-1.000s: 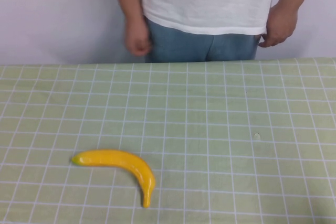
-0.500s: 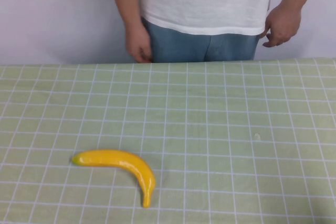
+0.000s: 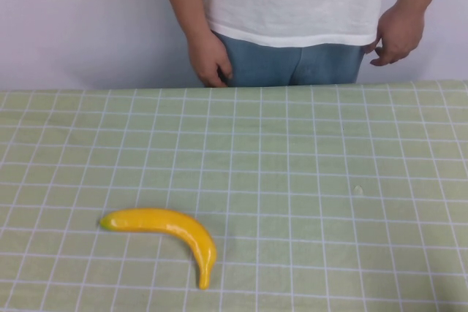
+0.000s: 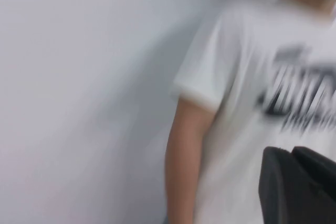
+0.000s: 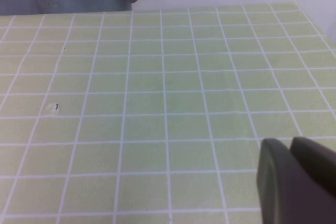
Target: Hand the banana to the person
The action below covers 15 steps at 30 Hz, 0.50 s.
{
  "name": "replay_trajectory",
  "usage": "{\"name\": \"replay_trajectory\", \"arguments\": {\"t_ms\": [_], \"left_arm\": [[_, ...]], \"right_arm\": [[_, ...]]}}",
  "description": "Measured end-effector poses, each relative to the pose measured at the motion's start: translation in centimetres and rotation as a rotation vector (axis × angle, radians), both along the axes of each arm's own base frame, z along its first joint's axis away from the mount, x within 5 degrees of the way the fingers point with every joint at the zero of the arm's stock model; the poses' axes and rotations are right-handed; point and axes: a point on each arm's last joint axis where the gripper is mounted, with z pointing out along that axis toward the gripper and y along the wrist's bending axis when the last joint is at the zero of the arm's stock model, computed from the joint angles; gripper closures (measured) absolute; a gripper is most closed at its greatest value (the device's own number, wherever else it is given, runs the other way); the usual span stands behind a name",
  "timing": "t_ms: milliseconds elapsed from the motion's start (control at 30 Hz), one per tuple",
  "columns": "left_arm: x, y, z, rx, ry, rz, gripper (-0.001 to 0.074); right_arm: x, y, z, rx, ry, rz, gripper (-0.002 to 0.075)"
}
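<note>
Banana point(image 3: 167, 234) lying free on the bench point(image 3: 329, 180) near-left, person point(image 3: 292, 5) behind far edge, left end effector point(image 4: 296, 187) raised facing the person, right end effector point(image 5: 296, 182) low over bare bench — both closed and empty

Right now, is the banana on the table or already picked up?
On the table: the banana lies flat on the checked cloth, untouched. Left gripper and right gripper show only in wrist views.

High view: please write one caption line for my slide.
Banana lies on the checked tablecloth; person stands behind the table, hands down; neither tool is visible here.
</note>
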Motion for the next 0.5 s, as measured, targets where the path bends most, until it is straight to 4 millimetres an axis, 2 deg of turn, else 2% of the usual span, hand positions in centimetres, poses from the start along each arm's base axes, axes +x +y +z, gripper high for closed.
{"name": "replay_trajectory", "arguments": {"t_ms": [133,233,400,500], "left_arm": [[2.5,-0.5,-0.8,-0.003,0.193,-0.008,0.0738],[4.4,-0.8,-1.9,0.058,0.354,-0.002,0.0738],[8.6,-1.9,-3.5,0.256,0.684,-0.041,0.0738],[11.2,-2.7,-4.0,0.412,0.863,-0.125,0.0738]], "right_arm": [[0.0,0.0,0.0,0.000,0.000,0.000,0.0733],[0.0,0.0,0.0,0.000,0.000,0.000,0.0733],[0.0,0.0,0.0,0.000,0.000,0.000,0.0733],[0.0,0.0,0.0,0.000,0.000,0.000,0.0733]]}}
